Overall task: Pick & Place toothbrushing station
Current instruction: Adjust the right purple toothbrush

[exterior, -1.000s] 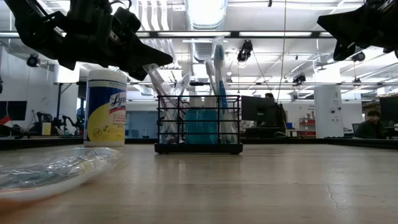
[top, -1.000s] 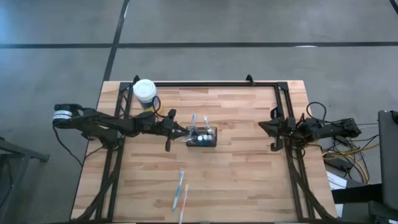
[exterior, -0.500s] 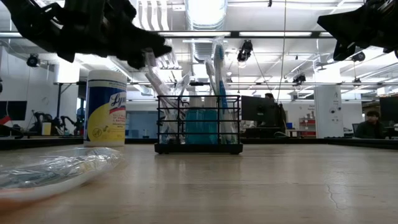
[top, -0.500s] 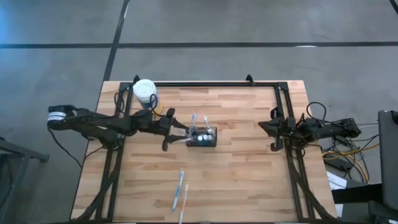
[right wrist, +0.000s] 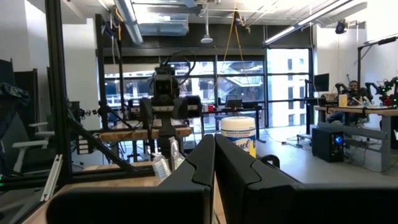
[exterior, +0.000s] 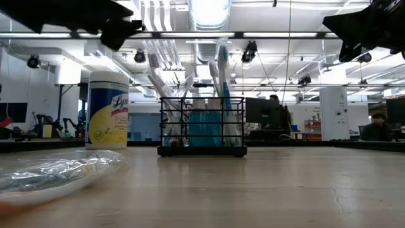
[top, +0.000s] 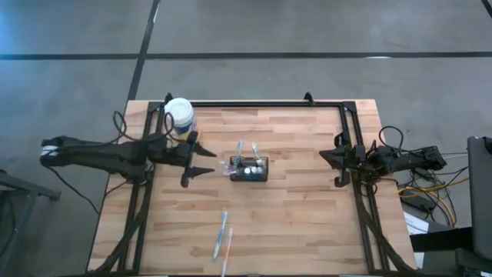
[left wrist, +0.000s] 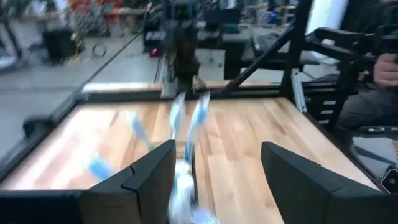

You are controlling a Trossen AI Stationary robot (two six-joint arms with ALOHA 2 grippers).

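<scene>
The toothbrushing station [top: 250, 169], a small black mesh box, rests on its base mid-table with several toothbrushes [exterior: 221, 69] standing in it. It also shows in the low view [exterior: 202, 130] and, blurred, in the left wrist view [left wrist: 185, 186]. My left gripper [top: 201, 160] hangs open a short way to the station's left and above the table, touching nothing; its fingers frame the station in the wrist view [left wrist: 217, 180]. My right gripper [top: 338, 160] waits shut at the table's right edge [right wrist: 214, 180].
A round yellow canister with a white lid [top: 178, 114] stands at the far left, just behind my left arm [exterior: 107, 109]. Two loose toothbrushes [top: 223, 235] lie near the front edge. A clear plastic wrapper [exterior: 57, 174] lies close to the low camera. Black frame rails [top: 269, 103] border the table.
My left gripper has opened beside the station, let go of a toothbrush that stays leaning in the box, and drawn back toward the table's left edge while rising. The station has kept its place.
</scene>
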